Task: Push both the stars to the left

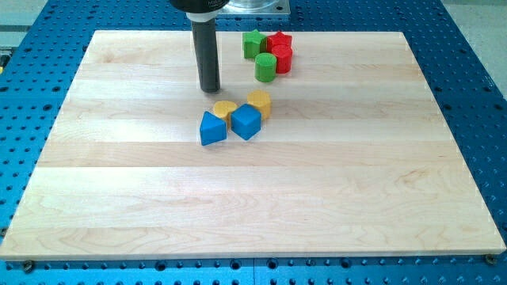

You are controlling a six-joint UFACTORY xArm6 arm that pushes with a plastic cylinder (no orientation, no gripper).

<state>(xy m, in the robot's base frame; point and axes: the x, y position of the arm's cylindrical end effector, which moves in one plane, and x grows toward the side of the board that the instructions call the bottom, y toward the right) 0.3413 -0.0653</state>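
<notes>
so here's the setup: my tip (210,89) is planted on the wooden board (119,206) near the view's top, a bit left of centre. There's no pincer on this arm at all, just a plain dark rod, so nothing to call spread or pressed together. The two stars are up and to the view's right of my tip: the green star (253,43) is the nearer one, and the red star (279,40) sits just past it, touching or nearly so. Huddled right under them are a green cylinder (265,66) and a red cylinder (283,58), so all four make one tight clump. Below my tip and slightly to the view's right is a second clump: a yellow heart-ish block (225,109), a yellow block (259,103) whose shape I can't quite make out, a blue triangle-looking block (211,128) and a blue cube (245,122). As for progress, I'd say basically nothing is done yet, since both stars are right of my tip and right of the board's middle. To shove them left I'd guess the tip has to get round to their far right side first, and the cylinders packed against them could get dragged along. No brands, labels or writing I can read anywhere
</notes>
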